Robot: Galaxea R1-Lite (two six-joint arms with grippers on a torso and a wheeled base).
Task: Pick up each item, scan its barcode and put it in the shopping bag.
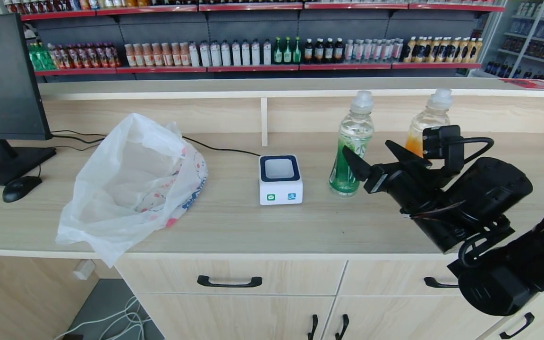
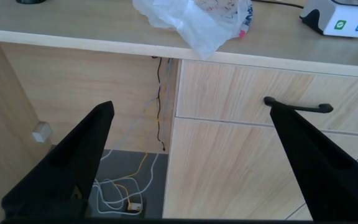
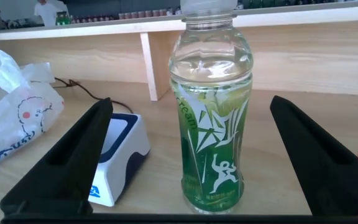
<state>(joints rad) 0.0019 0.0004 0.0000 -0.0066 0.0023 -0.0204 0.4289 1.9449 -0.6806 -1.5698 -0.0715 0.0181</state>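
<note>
While I watch through the head camera, the right claw (image 1: 367, 150) hangs low over the surface (image 1: 253, 226) with its fingers spread wide, holding nothing. It points at the green bottle (image 1: 354, 134), which stands upright just beyond the fingertips, to the right of the scanner (image 1: 280, 179). From the right wrist camera, that bottle (image 3: 211, 124) sits between the two fingers (image 3: 73, 162), with a clear gap on each side, so I read no contact. Its lower half carries a green label and its upper half is clear. The orange bottle (image 1: 427, 120) stands upright near the back ledge, a little farther right, partly hidden behind the claw's wrist. The small white scanner faces up, its dark-framed window on top, and its cable runs away to the left. The shopping bag (image 1: 130, 184) slumps on the surface left of the scanner, its mouth open upward and one corner hanging over the front edge. A monitor (image 1: 3, 80) and a mouse (image 1: 19, 188) sit at the far left. The left claw (image 2: 191, 106) is also spread wide and holding nothing, below the surface edge, facing the cabinet front and a drawer handle (image 2: 297, 107).
</note>
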